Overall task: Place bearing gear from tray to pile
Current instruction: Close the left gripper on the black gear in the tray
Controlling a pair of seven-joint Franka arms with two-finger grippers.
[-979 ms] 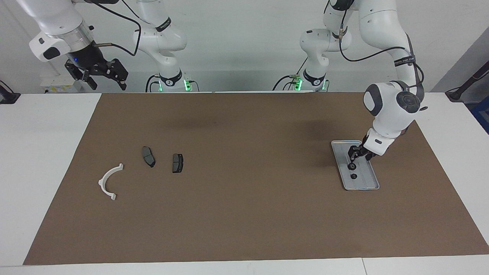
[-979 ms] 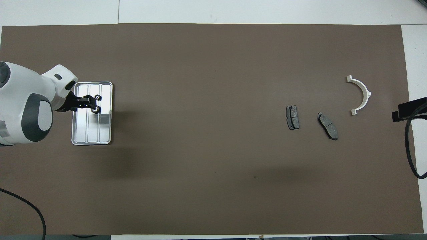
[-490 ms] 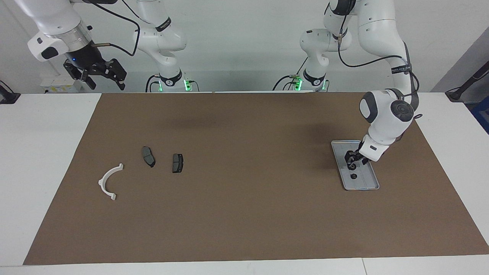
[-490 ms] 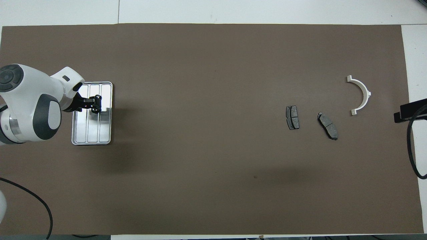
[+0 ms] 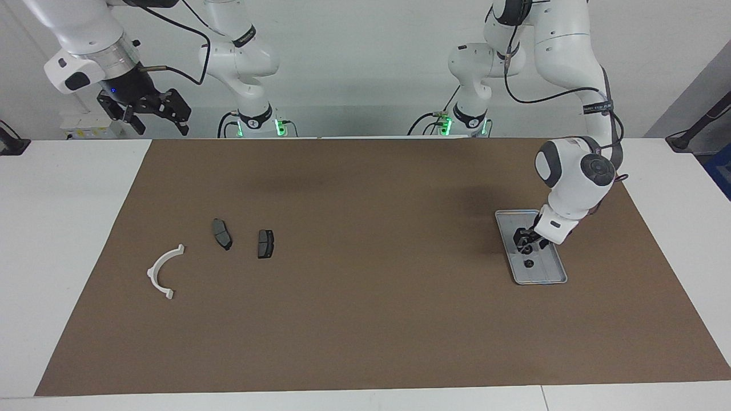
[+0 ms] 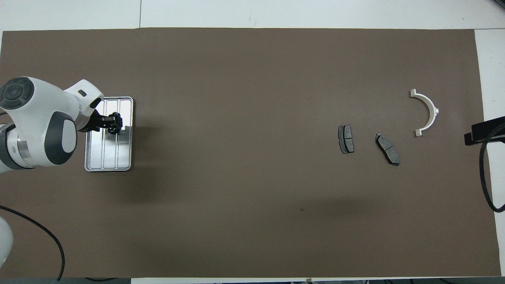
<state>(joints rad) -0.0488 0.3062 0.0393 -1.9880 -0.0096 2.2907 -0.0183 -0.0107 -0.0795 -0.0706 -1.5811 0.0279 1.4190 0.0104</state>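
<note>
The silver-grey tray [image 5: 505, 220] [image 6: 106, 154] lies toward the left arm's end of the table. My left gripper [image 5: 526, 245] [image 6: 114, 122] hangs low over it, part open at a small dark round bearing gear [image 5: 526, 248]. A second small dark round part [image 5: 529, 264] rests on the tray, farther from the robots. The pile lies toward the right arm's end: a white half-ring bracket [image 5: 153, 271] [image 6: 434, 108] and two dark brake pads [image 5: 222, 234] [image 5: 265, 244] [image 6: 346, 139] [image 6: 388, 149]. My right gripper [image 5: 161, 123] waits open, high over the white table edge near its base.
A brown mat [image 5: 365, 319] [image 6: 236, 197] covers most of the white table [image 5: 68, 228]. A black cable [image 6: 483, 177] loops over the mat's edge at the right arm's end. Between the tray and the pile there is bare mat.
The left arm's wrist has come down, lowering the gripper over the tray toward the gear. The right gripper has barely shifted.
</note>
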